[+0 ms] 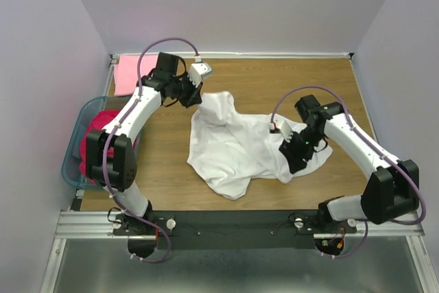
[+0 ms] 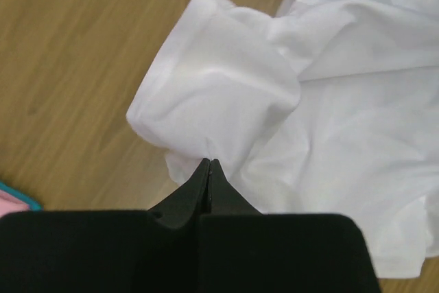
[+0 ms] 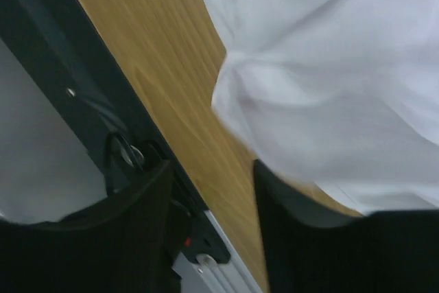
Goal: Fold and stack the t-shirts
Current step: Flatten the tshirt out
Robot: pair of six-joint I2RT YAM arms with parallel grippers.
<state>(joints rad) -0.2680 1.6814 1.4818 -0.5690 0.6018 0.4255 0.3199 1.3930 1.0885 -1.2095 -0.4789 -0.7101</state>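
A crumpled white t-shirt [image 1: 233,145] lies in the middle of the wooden table. My left gripper [image 1: 193,101] is shut, pinching a raised fold at the shirt's far left corner; in the left wrist view the closed tips [image 2: 209,163] meet the white cloth [image 2: 226,87]. My right gripper [image 1: 291,162] is open over the shirt's right edge, and its wrist view shows the spread gripper [image 3: 209,238] with the white t-shirt [image 3: 329,60] beyond it and nothing between the fingers. A light pink t-shirt [image 1: 130,73] lies flat at the back left. A magenta-red t-shirt [image 1: 96,138] sits in the basket.
A teal plastic basket [image 1: 74,152] stands at the table's left edge beside the left arm. The black base rail [image 1: 233,223] runs along the near edge and also shows in the right wrist view [image 3: 82,87]. Grey walls enclose the table.
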